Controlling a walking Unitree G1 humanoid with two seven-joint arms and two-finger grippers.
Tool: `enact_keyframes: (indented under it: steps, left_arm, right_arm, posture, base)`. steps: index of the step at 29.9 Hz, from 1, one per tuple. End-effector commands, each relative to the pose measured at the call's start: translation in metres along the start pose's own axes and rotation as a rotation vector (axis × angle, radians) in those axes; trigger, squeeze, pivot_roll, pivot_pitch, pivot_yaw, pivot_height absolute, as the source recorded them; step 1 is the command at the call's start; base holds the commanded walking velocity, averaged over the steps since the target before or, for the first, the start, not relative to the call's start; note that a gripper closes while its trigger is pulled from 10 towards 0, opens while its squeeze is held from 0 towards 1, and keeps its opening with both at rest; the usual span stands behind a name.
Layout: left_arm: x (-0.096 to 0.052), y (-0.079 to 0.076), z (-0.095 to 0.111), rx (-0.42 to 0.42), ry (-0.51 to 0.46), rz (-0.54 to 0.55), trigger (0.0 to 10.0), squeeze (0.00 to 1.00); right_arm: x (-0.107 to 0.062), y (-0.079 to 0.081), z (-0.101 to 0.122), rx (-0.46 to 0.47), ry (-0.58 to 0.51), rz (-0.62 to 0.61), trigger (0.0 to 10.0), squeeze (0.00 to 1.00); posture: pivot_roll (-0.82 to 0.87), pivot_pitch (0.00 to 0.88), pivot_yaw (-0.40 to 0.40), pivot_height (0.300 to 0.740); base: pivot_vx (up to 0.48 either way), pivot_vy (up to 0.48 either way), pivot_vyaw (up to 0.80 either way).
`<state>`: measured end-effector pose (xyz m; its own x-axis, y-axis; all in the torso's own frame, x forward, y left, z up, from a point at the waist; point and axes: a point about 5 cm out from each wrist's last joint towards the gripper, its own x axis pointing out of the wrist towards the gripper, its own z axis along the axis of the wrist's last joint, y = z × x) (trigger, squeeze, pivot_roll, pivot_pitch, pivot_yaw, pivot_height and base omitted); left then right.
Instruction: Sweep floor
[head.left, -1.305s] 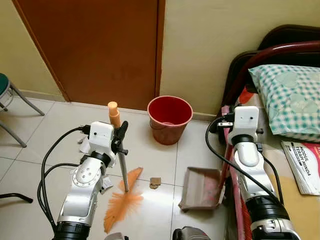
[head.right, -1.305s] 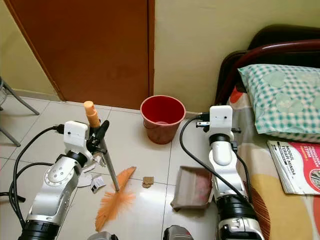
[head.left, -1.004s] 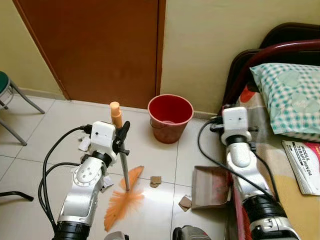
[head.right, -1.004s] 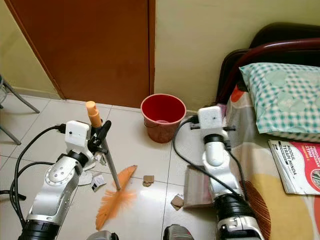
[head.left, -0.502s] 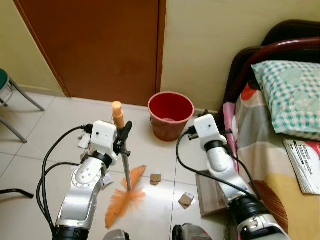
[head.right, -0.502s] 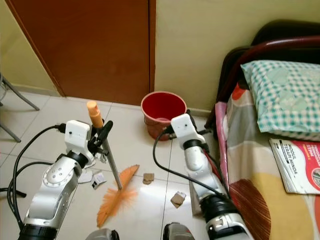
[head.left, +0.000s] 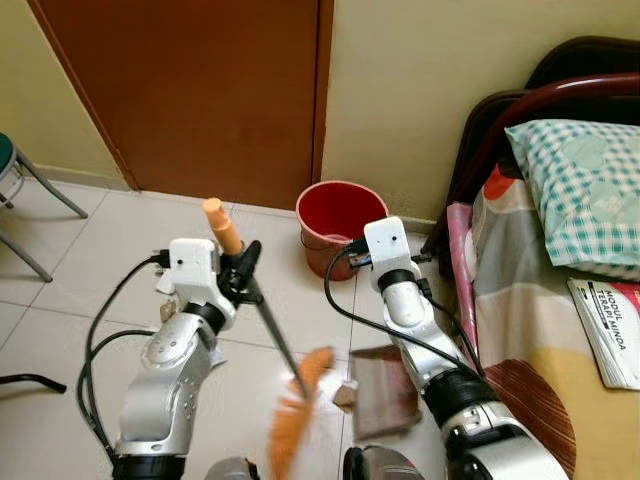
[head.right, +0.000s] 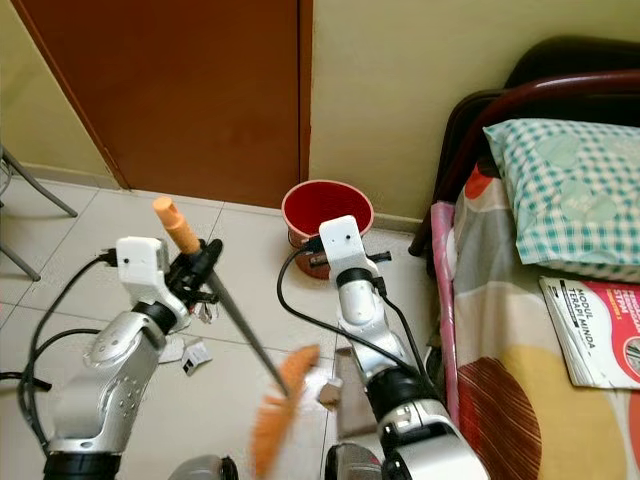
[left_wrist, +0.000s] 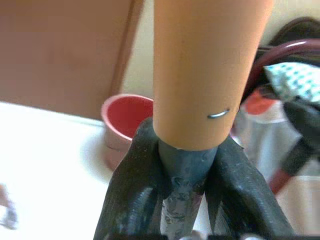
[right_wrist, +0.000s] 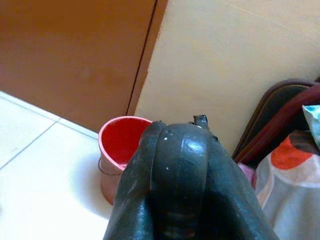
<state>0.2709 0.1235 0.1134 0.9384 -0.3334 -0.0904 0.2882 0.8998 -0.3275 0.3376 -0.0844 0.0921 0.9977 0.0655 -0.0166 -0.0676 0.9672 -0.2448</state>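
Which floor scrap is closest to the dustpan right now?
The brown scrap at the left edge of the dustpan, beside the orange broom head. The white scraps lie farther left, near the left arm.

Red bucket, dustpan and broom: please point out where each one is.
Red bucket (head.left: 335, 205), left eye view, on its inner wall.
Dustpan (head.left: 385, 385), left eye view, on its flat tray.
Broom (head.left: 300, 385), left eye view, on its orange bristles.

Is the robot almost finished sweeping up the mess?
Not yet. The left claw is shut on the broom, whose orange bristles blur mid-sweep beside a brown scrap at the dustpan. The right claw holds the dustpan's handle. White paper bits lie unswept by the left arm, and the red bucket awaits the sweepings.
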Motion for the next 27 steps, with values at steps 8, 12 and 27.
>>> enact_keyframes:
  steps: [8,12,27]
  left_arm:
    - [0.009,-0.009,0.031,-0.224,-0.132,-0.005,10.0,0.0]
    - [0.011,-0.003,0.047,-0.219,-0.193,0.029,10.0,0.0]
    - [0.011,0.023,0.11,0.066,-0.378,0.097,10.0,0.0]
  right_arm:
    - [0.001,-0.002,-0.011,0.112,0.065,-0.024,10.0,0.0]
    - [0.0,-0.006,-0.017,0.151,0.09,-0.037,10.0,0.0]
    - [0.003,-0.009,-0.017,0.255,0.087,-0.006,10.0,0.0]
  posture:
    - [-0.01,0.111,-0.053,0.74]
    - [-0.01,0.111,-0.053,0.74]
    - [0.0,0.085,-0.054,0.74]
  base:
    - [0.0,0.0,0.0]
    - [0.0,0.0,0.0]
    - [0.0,0.0,0.0]
